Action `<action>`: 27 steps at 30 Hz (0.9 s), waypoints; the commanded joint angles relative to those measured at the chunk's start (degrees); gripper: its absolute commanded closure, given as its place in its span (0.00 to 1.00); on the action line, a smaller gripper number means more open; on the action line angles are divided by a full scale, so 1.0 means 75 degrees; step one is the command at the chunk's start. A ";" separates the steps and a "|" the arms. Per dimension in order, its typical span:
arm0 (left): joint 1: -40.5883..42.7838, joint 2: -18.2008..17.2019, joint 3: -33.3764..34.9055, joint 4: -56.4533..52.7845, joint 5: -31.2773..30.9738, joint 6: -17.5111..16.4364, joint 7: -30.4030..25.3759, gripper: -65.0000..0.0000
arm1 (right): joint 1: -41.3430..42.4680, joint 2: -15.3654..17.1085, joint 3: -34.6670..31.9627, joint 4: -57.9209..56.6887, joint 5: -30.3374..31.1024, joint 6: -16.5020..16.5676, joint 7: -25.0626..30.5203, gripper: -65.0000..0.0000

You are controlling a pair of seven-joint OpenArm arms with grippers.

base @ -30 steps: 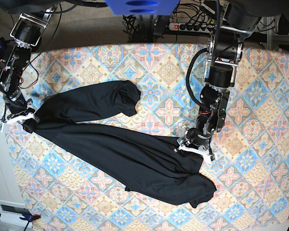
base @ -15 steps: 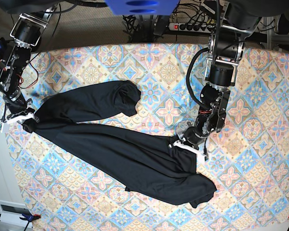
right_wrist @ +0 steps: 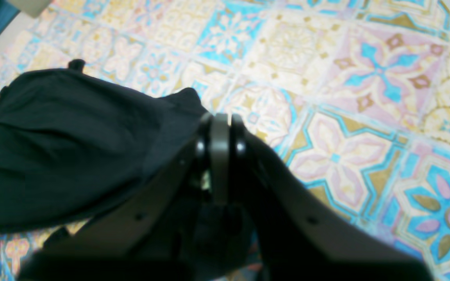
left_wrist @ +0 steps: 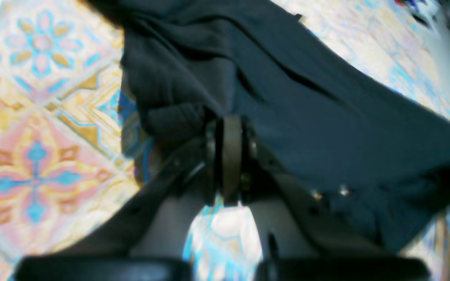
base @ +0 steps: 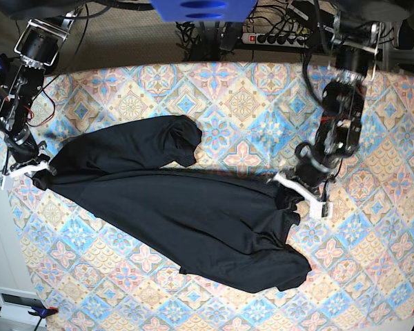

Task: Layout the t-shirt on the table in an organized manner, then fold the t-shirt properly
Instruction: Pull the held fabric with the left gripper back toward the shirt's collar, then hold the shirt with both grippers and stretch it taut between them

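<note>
Black t-shirt (base: pixel 172 207) lies on the table (base: pixel 241 96), stretched in a long band from the base view's left edge down toward lower right, bunched and wrinkled. One rounded lobe of fabric sits up near table centre; another crumpled lump sits at lower right. Plain black, no print or label visible in any view.

Right gripper (base: pixel 24 169), at base view's left, sits at the table's left edge. Fingers together, clamped on an end of the t-shirt; the right wrist view shows the closed tips (right_wrist: pixel 219 128) with dark cloth bunched against them on their left and patterned cloth beyond.

Left gripper (base: pixel 300 192), at base view's right, has its fingers pressed together on a fold of the t-shirt at the band's right end. The left wrist view shows the tips (left_wrist: pixel 229 132) closed with black fabric gathered right at them and draping away to the right. View is blurry, so how much cloth is pinched I cannot tell.

The fabric runs taut-ish between the two grippers, which are well apart.

No containers on the table. Table cover is a pastel diamond-tile pattern in blue, pink and cream with flower motifs; no readable writing on it. A power strip (base: pixel 276 38) lies off the table's edge at the base view's lower left, no legible text. A blue object (base: pixel 203 9) hangs at top centre, out of focus.
</note>
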 commanded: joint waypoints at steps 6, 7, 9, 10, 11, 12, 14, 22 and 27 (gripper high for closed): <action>0.1294 -0.0254 -0.0875 0.0475 0.0093 0.0026 -0.0079 0.98 | 0.0102 0.0167 0.0053 0.0157 0.0155 0.0093 0.0192 1.00; 0.1423 -0.0254 -0.0910 0.0404 0.0093 0.0026 -0.0079 0.97 | 0.0102 0.0167 0.0053 0.0169 0.0155 0.0093 0.0180 1.00; 0.1552 -0.0254 -0.0922 0.0217 0.0093 0.0026 -0.0079 0.93 | 0.0102 0.0167 0.0053 0.0169 0.0155 0.0093 0.0180 1.00; 0.1564 -0.0254 -0.0910 0.0100 0.0093 0.0026 -0.0056 0.90 | 0.0102 0.0167 0.0053 0.0169 0.0155 0.0093 0.0180 1.00; 0.1576 -0.0254 -0.0910 0.0053 0.0093 0.0026 0.0096 0.87 | 0.0102 0.0167 0.0053 0.0169 0.0155 0.0093 0.0180 1.00; 0.1552 -0.0254 -0.0910 0.0018 0.0093 0.0026 0.0343 0.82 | 0.0090 0.0167 0.0053 0.0169 0.0155 0.0093 0.0180 1.00; 0.1517 -0.0254 -0.0934 0.0018 0.0082 0.0026 0.1022 0.72 | 0.0078 0.0167 0.0053 0.0169 0.0155 0.0093 0.0180 1.00; 0.1353 -0.0219 -0.1414 0.0041 0.0011 0.0015 0.1585 0.51 | 0.0066 0.0167 0.0053 0.0181 0.0155 0.0093 0.0180 1.00; 0.1095 0.0098 -0.1742 -0.0006 0.0070 0.0003 0.1620 0.51 | 0.0066 0.0167 0.0053 0.0192 0.0167 0.0093 0.0180 1.00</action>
